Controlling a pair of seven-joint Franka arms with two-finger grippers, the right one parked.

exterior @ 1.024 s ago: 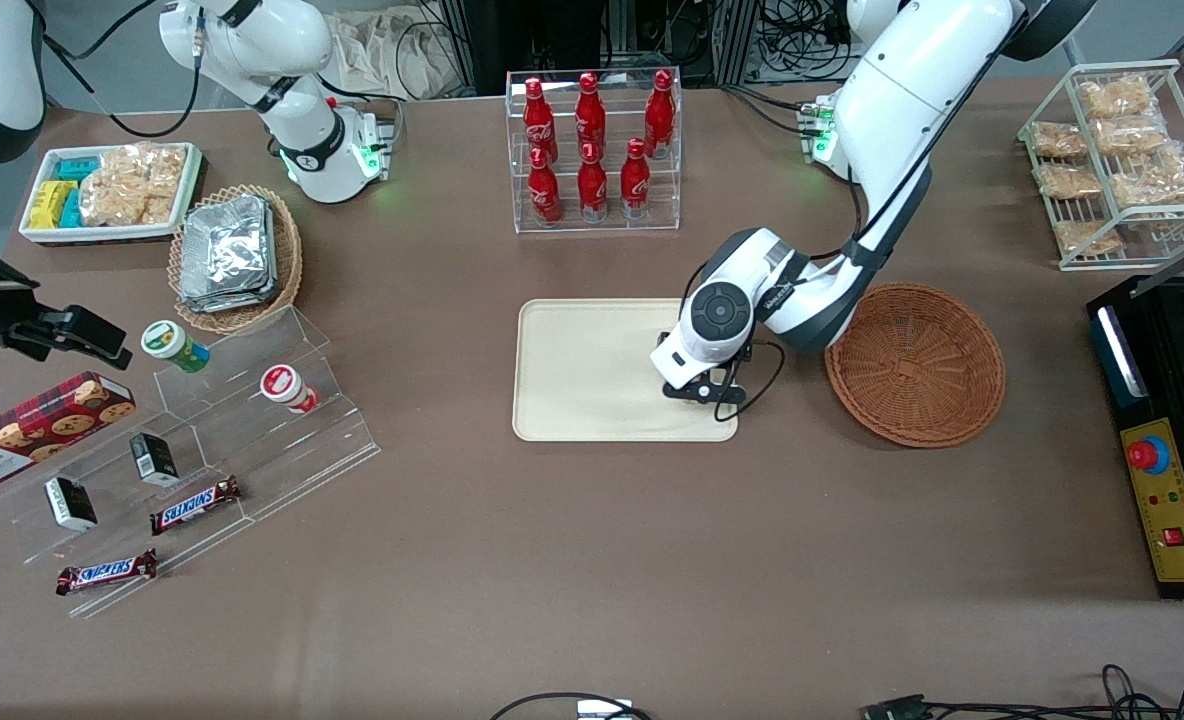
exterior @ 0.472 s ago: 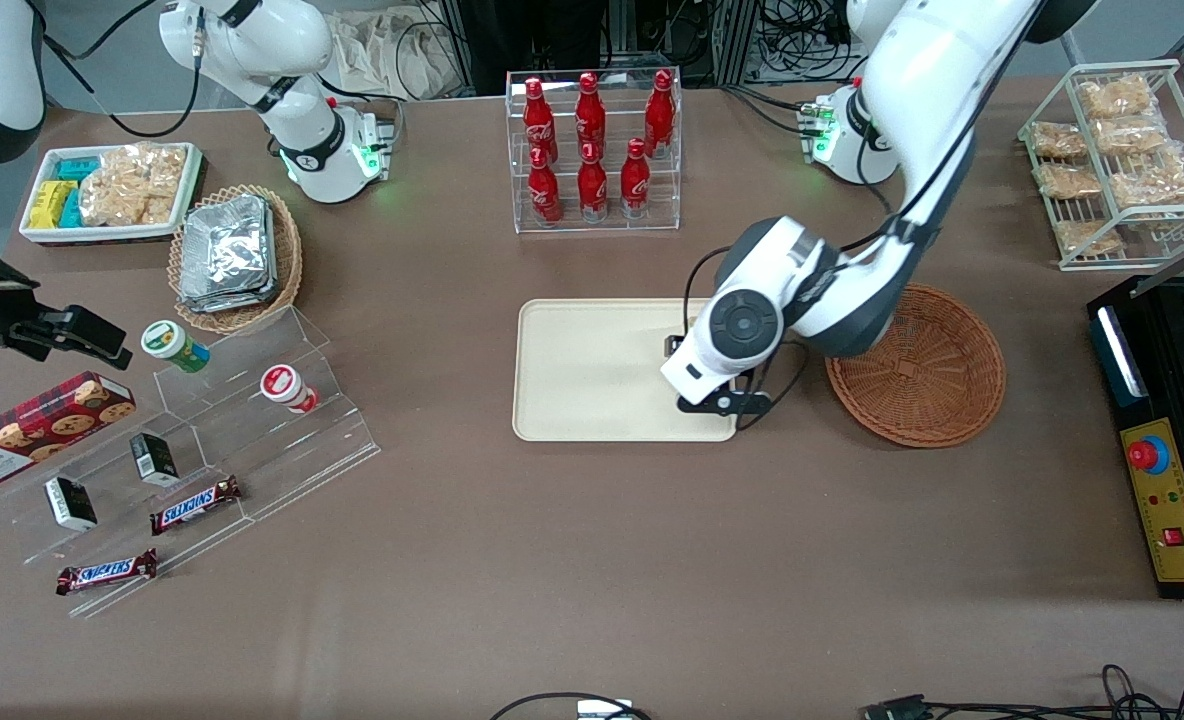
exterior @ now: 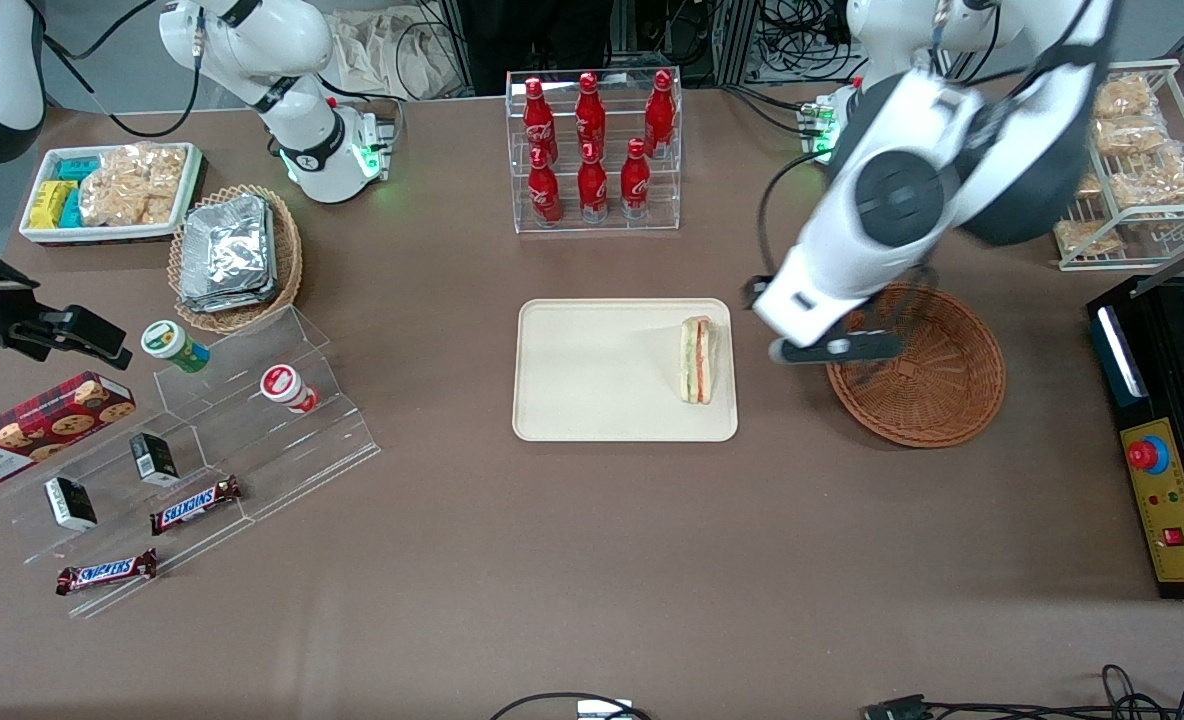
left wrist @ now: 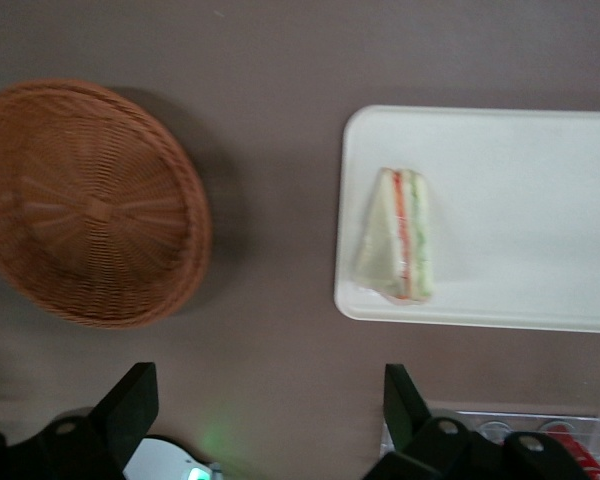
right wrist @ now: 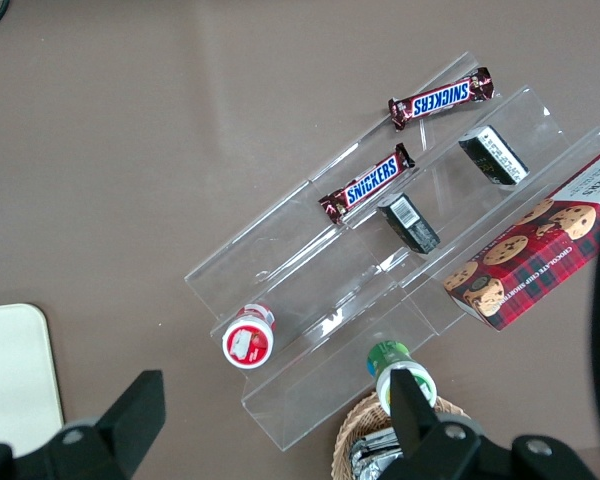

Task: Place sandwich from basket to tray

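The sandwich (exterior: pixel 697 359) lay on the tray (exterior: pixel 592 375), on its edge near the tray's end toward the basket, its green and orange-red filling stripes facing up! Nothing was touching it. From the left wrist camera the wedge (left wrist: pixel 398 235) sat just inside the tray's (left wrist: pixel 520 180) short rim, well clear of the gripper.

The basket (exterior: pixel 937 385), reddish-brown wicker, stood just beside the tray toward the working arm's end of the table, and it held nothing; its woven floor (left wrist: pixel 85 205) showed bare.

And the gripper (exterior: pixel 837 348) hung high in the air, over the strip of table between tray and basket and partly over the basket's rim. Its fingers (left wrist: pixel 130 405) were spread wide apart, with nothing between them, only brown tabletop.

Farther from the front camera than the tray stood a clear rack of red bottles (exterior: pixel 592 150). Toward the parked arm's end sat a tan wicker basket of foil packets (exterior: pixel 232 255), a white dish of snacks (exterior: pixel 112 190), and a clear stepped stand (exterior: pixel 252 440) with chocolate bars (exterior: pixel 195 505) and small pots.
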